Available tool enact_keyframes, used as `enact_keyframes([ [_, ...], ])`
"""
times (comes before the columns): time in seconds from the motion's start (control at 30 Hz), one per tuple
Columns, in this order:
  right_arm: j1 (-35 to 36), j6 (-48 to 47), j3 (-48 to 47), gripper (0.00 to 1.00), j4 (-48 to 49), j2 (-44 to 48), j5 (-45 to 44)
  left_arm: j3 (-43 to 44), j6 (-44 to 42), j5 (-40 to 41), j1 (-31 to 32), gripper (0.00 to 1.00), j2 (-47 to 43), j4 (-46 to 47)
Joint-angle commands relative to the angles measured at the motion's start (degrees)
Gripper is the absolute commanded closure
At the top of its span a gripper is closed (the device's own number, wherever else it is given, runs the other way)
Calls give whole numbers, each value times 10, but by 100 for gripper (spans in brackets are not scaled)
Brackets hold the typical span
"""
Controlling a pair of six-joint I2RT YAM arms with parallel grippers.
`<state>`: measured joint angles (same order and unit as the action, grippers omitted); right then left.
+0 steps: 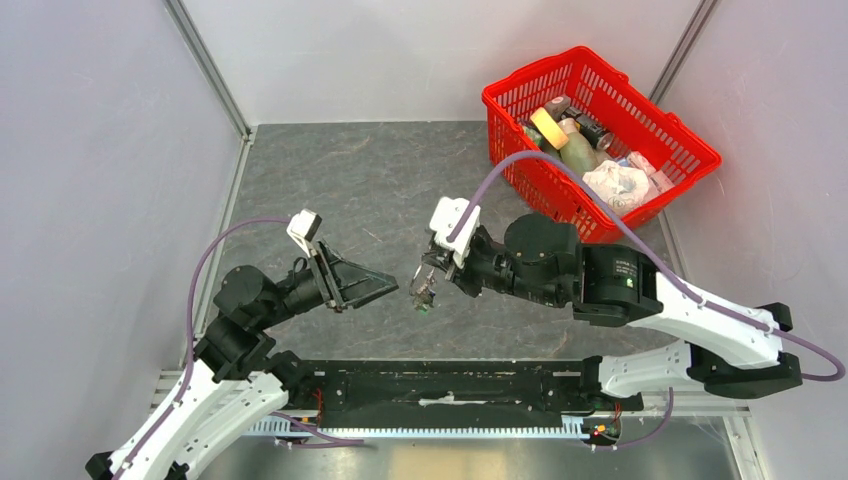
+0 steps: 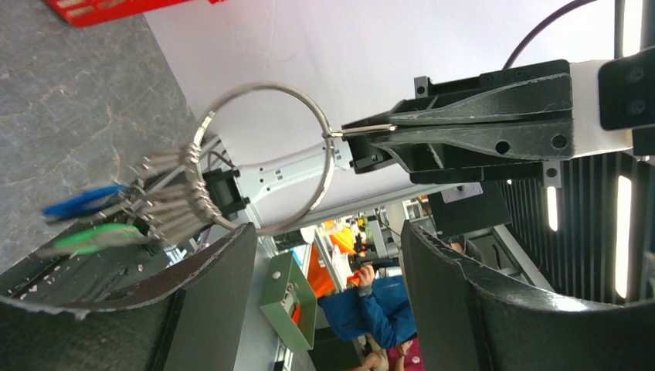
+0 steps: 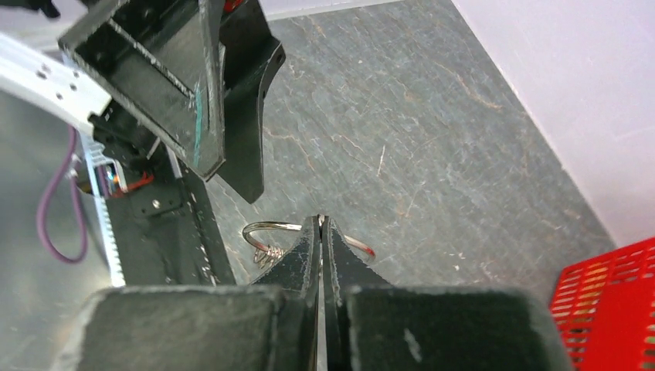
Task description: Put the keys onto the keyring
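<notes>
My right gripper [image 1: 424,279] is shut on the thin silver keyring [image 2: 266,86] and holds it above the table's middle. Several keys [image 2: 158,210] hang bunched on the ring's lower side, one with a blue head [image 2: 81,202] and one with a green head [image 2: 100,238]. In the right wrist view the ring [image 3: 266,226] curves out on both sides of my closed fingertips [image 3: 310,232]. My left gripper [image 1: 392,283] is open and empty, its tips pointing at the ring from the left, a short gap away.
A red basket [image 1: 487,97] with bottles, tape and crumpled wrappers stands at the back right. The black base rail [image 1: 450,395] runs along the near edge. White walls close the left, back and right sides.
</notes>
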<state>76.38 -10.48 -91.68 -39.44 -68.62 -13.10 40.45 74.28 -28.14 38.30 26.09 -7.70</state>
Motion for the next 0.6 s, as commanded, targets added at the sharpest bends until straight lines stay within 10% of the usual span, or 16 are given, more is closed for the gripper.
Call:
enact_keyframes([
  [0.0, -5, 121, -40, 100, 5, -12, -44, -1, 24, 34, -2, 26, 1, 37],
  [0.33, -7, 230, 15, 100, 79, 2, -131, -4, 63, 88, -3, 26, -8, 83],
  [0.57, -39, 321, -26, 100, 25, -15, -134, 72, -178, 94, -2, 30, 23, -21],
])
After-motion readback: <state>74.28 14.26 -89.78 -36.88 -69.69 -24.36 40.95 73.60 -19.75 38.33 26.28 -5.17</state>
